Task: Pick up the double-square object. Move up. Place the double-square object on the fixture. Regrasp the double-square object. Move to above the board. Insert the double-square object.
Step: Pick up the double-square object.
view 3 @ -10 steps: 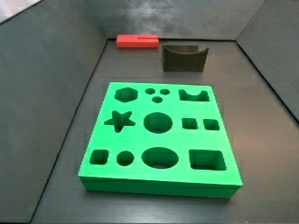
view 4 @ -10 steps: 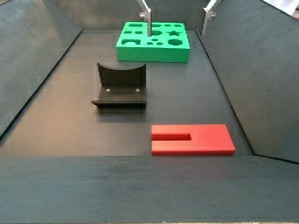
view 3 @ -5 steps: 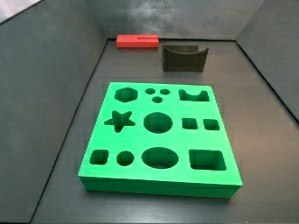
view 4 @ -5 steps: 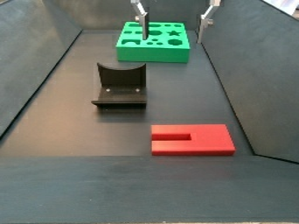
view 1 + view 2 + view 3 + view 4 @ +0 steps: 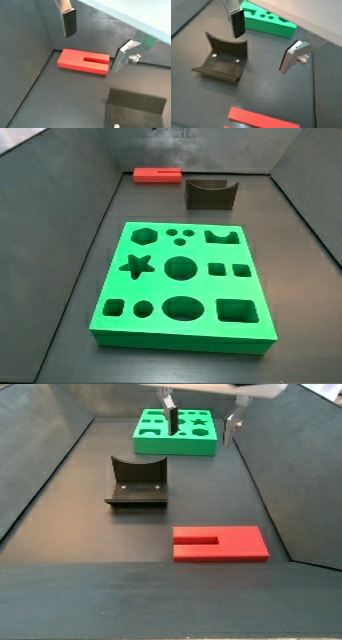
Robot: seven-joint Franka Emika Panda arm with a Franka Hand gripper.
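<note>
The double-square object, a flat red block with a slot, lies on the dark floor in both side views (image 5: 158,174) (image 5: 221,542) and both wrist views (image 5: 83,61) (image 5: 261,120). The dark fixture (image 5: 136,482) stands beside it, also in a side view (image 5: 210,193) and the wrist views (image 5: 221,59) (image 5: 137,106). The green board (image 5: 183,281) (image 5: 175,430) lies apart; it shows in a wrist view (image 5: 268,26). My gripper (image 5: 94,45) (image 5: 261,46) (image 5: 198,412) is open and empty, high above the floor near the fixture and red block.
Grey walls enclose the floor on all sides (image 5: 67,198) (image 5: 287,474). The red block lies near one wall, in the far corner from the board.
The gripper has come lower and nearer in the side view, turning almost in place near the fixture and red block. The objects have not moved.
</note>
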